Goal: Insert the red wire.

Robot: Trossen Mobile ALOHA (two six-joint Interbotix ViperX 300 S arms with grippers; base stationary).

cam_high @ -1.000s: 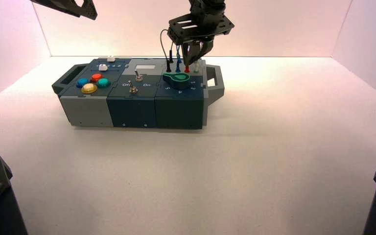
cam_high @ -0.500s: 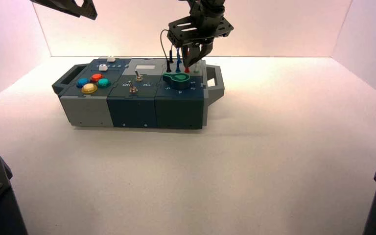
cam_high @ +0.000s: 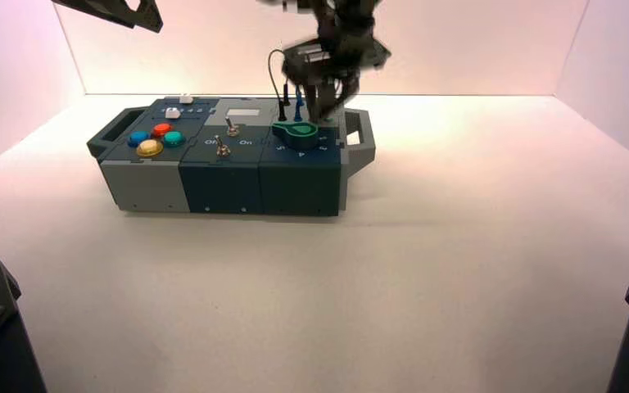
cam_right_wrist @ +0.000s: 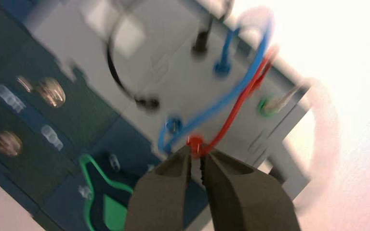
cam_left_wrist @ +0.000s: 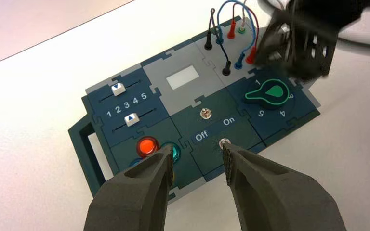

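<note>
The red wire point(cam_right_wrist: 236, 103) loops over the grey socket panel at the box's point(cam_high: 221, 176) far right. One red plug point(cam_right_wrist: 195, 142) stands upright in a socket beside the blue plug point(cam_right_wrist: 173, 126). My right gripper point(cam_right_wrist: 196, 155) hangs just above that red plug, its jaws a narrow gap apart, the plug's head at the fingertips. The high view shows this gripper point(cam_high: 325, 98) over the sockets behind the green knob point(cam_high: 296, 131). The wire's other red plug point(cam_left_wrist: 231, 32) sits in the far socket row. My left gripper point(cam_left_wrist: 197, 150) is open and empty, held high over the box.
A blue wire point(cam_right_wrist: 241, 82) and a black wire point(cam_right_wrist: 113, 72) arc across the same panel, close to the red one. Two toggle switches point(cam_high: 228, 137), coloured buttons point(cam_high: 156, 139) and two sliders point(cam_left_wrist: 125, 103) fill the rest of the box. Handles stick out at both ends.
My right gripper was shut low on the red plug; now its jaws have parted slightly and it has moved slightly downward. The left arm has not moved.
</note>
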